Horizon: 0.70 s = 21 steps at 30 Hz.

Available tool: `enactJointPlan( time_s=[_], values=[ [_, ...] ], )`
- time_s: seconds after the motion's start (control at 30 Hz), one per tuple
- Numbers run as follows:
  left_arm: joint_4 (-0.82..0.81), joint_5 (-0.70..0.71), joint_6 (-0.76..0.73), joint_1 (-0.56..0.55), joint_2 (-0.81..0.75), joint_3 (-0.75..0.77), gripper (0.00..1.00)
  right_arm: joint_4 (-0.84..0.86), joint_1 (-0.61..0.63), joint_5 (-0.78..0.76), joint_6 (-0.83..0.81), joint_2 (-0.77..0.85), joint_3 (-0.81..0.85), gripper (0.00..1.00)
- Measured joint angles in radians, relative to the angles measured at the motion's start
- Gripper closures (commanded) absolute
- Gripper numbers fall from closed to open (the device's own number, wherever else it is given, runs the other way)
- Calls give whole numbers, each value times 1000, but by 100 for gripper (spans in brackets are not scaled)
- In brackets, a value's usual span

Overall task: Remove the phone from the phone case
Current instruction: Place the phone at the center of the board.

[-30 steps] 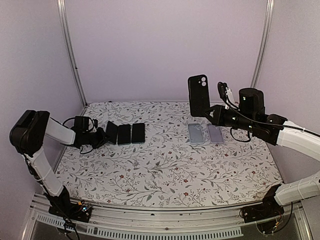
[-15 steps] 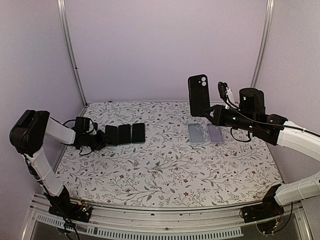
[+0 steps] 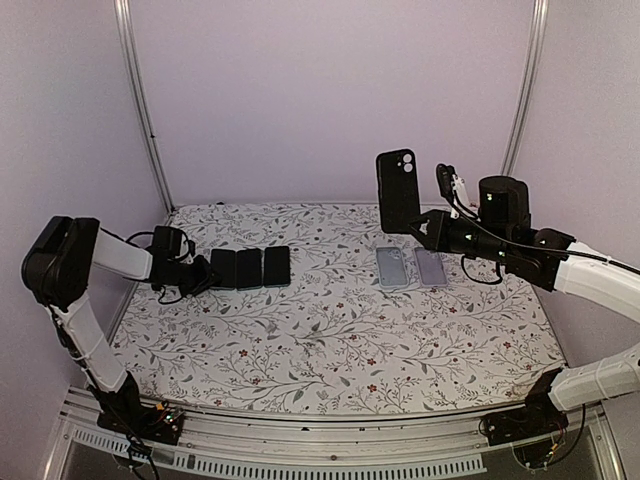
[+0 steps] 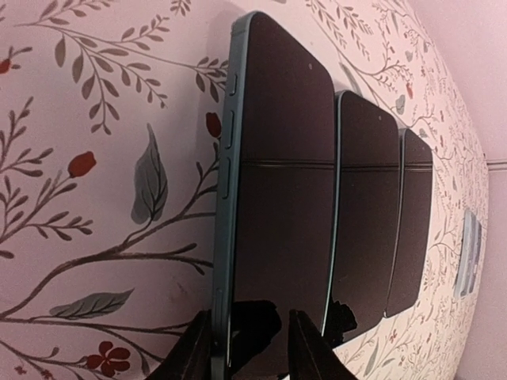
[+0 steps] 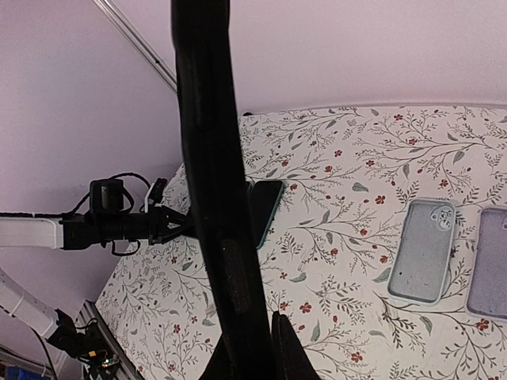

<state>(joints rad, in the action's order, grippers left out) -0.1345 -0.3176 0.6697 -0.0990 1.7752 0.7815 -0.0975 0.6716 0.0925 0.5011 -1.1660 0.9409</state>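
Note:
My right gripper [image 3: 424, 226] is shut on a black phone case [image 3: 397, 190] and holds it upright, high above the table, camera cutout at the top. The right wrist view shows the black case [image 5: 210, 158] edge-on between my right gripper's [image 5: 255, 348] fingers. I cannot tell whether a phone is inside. Three dark phones lie side by side, screens up, at the back left [image 3: 248, 268]. My left gripper [image 3: 197, 272] sits low at the near end of the leftmost phone [image 4: 277, 198]. The left gripper [image 4: 249, 348] is open, its fingers apart at that end.
A pale blue-grey case [image 3: 393, 267] and a lilac case [image 3: 431, 267] lie flat at the back right, below the held case. They also show in the right wrist view: the pale case [image 5: 420, 249] and the lilac case [image 5: 491, 261]. Metal frame posts [image 3: 140, 100] stand at the back corners.
The leftmost phone was tilted up in the left gripper a second ago; it now lies flat in the row. The left gripper has drawn back slightly. The right arm has not moved.

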Motion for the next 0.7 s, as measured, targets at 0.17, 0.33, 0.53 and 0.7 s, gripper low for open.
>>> enactJointPlan(
  time_s=[0.17,0.33,0.53,0.7],
  values=[
    [53,40,-27,-9,0,28,66,0,0,1,0,0,0,100],
    [110,84,-54,-21,0,55,65,0,0,9,1,0,0,100],
    [176,141,-84,-31,0,87,61,0,0,15,1,0,0,100],
    [202,169,-105,-40,-2,98,57,-2,0,14,1,0,0,100]
  ],
)
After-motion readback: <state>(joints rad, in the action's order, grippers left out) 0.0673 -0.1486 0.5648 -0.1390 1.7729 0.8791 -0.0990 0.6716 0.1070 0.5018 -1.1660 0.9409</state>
